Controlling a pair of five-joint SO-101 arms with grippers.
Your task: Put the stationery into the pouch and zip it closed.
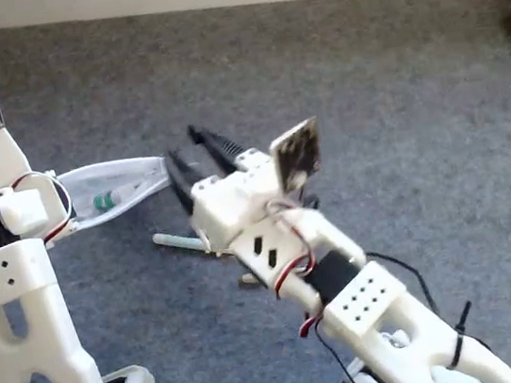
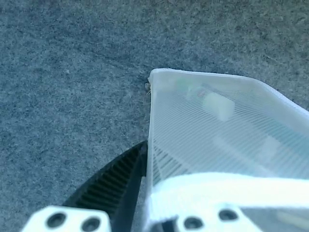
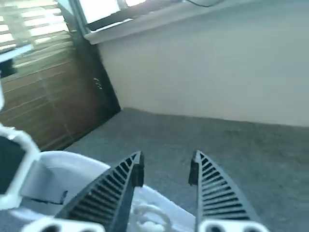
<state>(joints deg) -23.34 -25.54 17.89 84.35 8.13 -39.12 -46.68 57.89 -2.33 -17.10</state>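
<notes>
Pouch [image 2: 222, 130] apparently pinched in left tool [image 2: 149, 164].

The grey table [image 1: 390, 68] has a rough, matt, carpet-like cloth surface. The translucent white plastic pouch [image 2: 217, 125], clamped in the left tool [image 2: 147, 162], is smooth and finely ribbed, with a slight sheen. The right tool [image 3: 166, 169] has matt black plastic fingers [image 3: 113, 191] with ridged faces. Beyond it, the brown slatted blinds [image 3: 43, 106] look wooden.
</notes>
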